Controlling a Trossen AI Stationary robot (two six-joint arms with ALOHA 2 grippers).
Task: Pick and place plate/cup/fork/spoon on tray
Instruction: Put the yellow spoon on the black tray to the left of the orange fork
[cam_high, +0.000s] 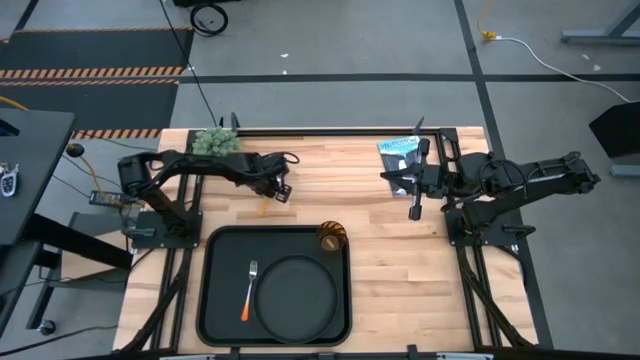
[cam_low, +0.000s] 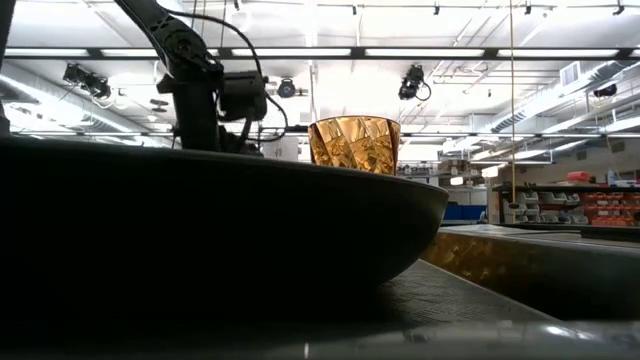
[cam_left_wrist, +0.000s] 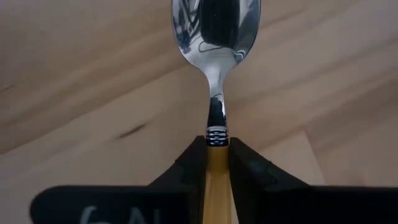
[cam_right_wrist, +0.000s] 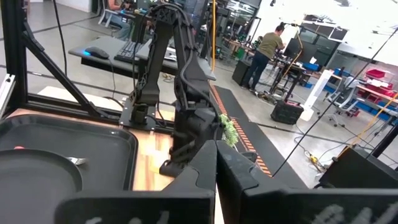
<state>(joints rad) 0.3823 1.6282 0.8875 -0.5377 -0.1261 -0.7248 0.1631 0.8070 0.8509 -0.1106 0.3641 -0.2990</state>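
Note:
The black tray (cam_high: 215, 300) lies at the table's near middle. On it are the round black plate (cam_high: 296, 295), the orange-handled fork (cam_high: 249, 290) to the plate's left, and the amber cup (cam_high: 331, 236) at the tray's far right corner. The cup also shows in the low view (cam_low: 354, 145) behind the plate's rim (cam_low: 300, 200). My left gripper (cam_high: 280, 190) is over the bare wood beyond the tray's far edge and is shut on the spoon (cam_left_wrist: 216, 37). My right gripper (cam_high: 415, 208) is shut and empty at the table's right. My left gripper (cam_left_wrist: 217, 146) pinches the spoon's orange handle (cam_left_wrist: 217, 177) between its two fingers (cam_left_wrist: 189, 165), just behind the ringed collar where the metal neck begins. The fingers lie along the spoon. The bowl sticks out past the fingertips over the wood; whether it touches the table, I cannot tell.
A green plant-like clump (cam_high: 214, 141) sits at the table's far left edge. A dark packet (cam_high: 398, 150) lies at the far right by my right arm. Bare wood lies to the right of the tray.

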